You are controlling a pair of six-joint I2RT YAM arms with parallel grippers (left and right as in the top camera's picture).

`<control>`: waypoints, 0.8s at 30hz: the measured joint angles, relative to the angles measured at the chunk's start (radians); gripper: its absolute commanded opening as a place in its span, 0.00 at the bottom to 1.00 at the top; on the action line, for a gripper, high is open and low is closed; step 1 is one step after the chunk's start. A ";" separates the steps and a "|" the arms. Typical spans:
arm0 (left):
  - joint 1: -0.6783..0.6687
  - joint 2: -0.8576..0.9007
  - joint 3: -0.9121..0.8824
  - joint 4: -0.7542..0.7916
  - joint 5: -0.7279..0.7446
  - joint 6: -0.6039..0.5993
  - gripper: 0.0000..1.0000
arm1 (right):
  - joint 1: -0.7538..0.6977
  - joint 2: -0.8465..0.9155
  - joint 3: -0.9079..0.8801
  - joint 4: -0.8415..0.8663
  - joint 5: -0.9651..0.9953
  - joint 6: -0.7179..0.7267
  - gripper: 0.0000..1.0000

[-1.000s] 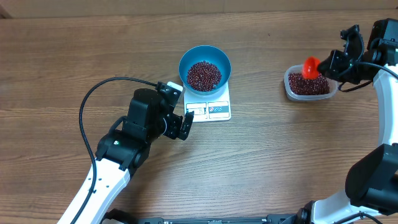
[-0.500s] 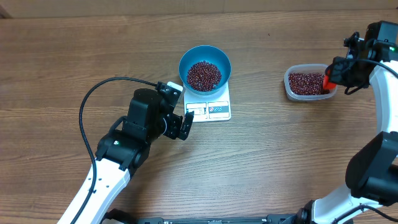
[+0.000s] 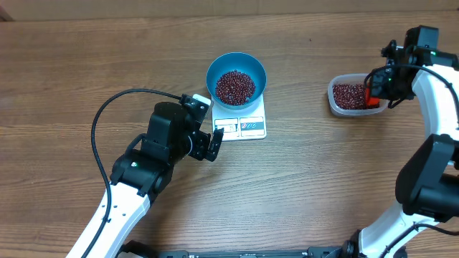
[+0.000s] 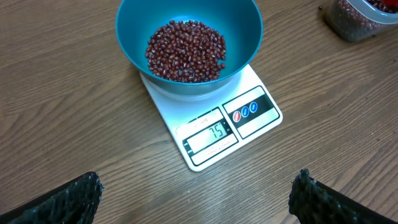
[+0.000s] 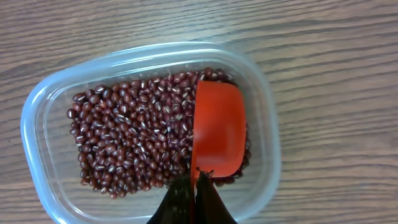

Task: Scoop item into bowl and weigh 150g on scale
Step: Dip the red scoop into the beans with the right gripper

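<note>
The right claw [image 5: 198, 190], angled down over the clear tub [image 5: 43, 106], grips a red scoop [image 5: 217, 130] dipped in beans [image 5: 130, 143]; the left claw [image 4: 196, 190] hangs wide open before the scale [image 4: 249, 118].

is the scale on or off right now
On: the display on the scale shows digits reading 75, with the blue bowl of beans sitting on it.

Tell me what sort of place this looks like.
Likely a robotics lab bench staged for kitchen weighing: two robot arms at a wood table, a kitchen scale under a bowl of beans.
</note>
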 measured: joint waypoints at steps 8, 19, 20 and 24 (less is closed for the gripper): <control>0.000 0.000 0.000 0.000 0.000 0.000 1.00 | 0.013 0.017 0.000 0.002 -0.076 0.000 0.04; 0.000 0.000 0.000 0.000 0.000 0.000 1.00 | 0.013 0.023 0.000 -0.035 -0.220 0.000 0.04; 0.000 0.000 0.000 0.000 0.000 0.000 0.99 | 0.013 0.024 0.000 -0.037 -0.234 -0.001 0.04; 0.000 0.000 0.000 0.000 0.000 0.000 1.00 | 0.012 0.024 0.000 -0.042 -0.277 -0.001 0.04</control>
